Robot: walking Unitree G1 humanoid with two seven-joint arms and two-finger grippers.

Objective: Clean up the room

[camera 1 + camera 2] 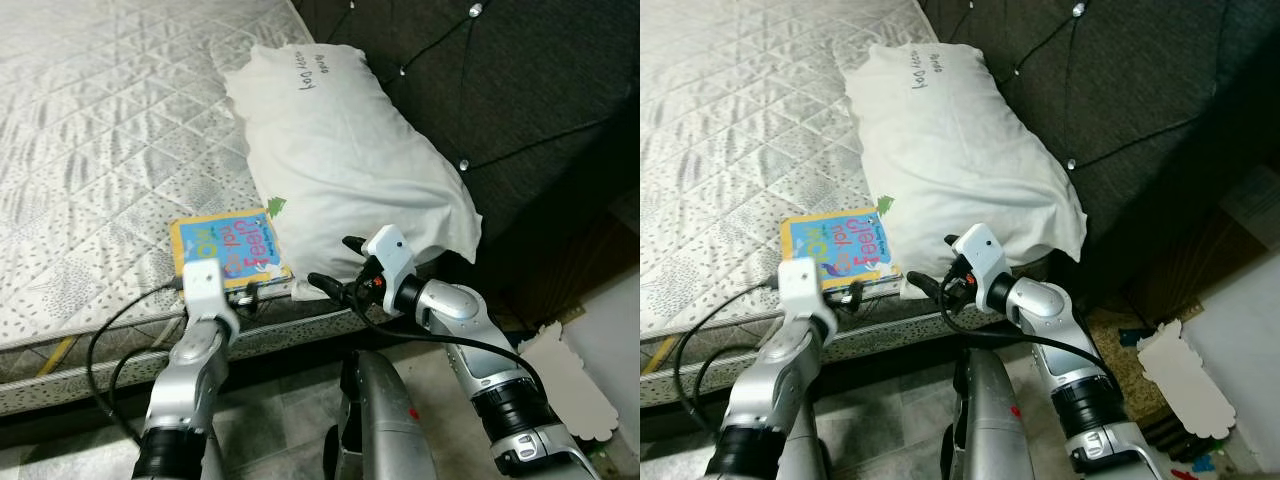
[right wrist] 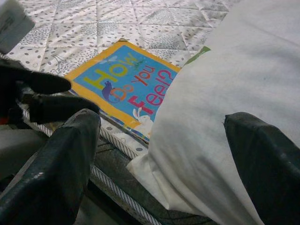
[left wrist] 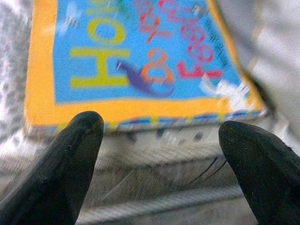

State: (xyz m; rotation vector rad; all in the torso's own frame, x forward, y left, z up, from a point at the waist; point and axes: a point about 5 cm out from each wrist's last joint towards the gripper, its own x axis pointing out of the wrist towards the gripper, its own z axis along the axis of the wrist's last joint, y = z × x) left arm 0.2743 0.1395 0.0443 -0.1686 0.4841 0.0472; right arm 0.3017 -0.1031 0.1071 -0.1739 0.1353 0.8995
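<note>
- Your left gripper [image 3: 159,154] is spread wide, holding nothing, just short of the picture book's [image 1: 230,247] near edge at the mattress [image 1: 100,130] border.
- Your right gripper [image 2: 159,164] is also wide open and empty, poised at the pillow's [image 1: 345,150] lower corner, at 3 o'clock from the book.
- The book lies flat on the quilted, dotted mattress, its far corner touching the pillow.
- The pillow is soft, white and rumpled, leaning on the dark tufted headboard [image 1: 520,90].
</note>
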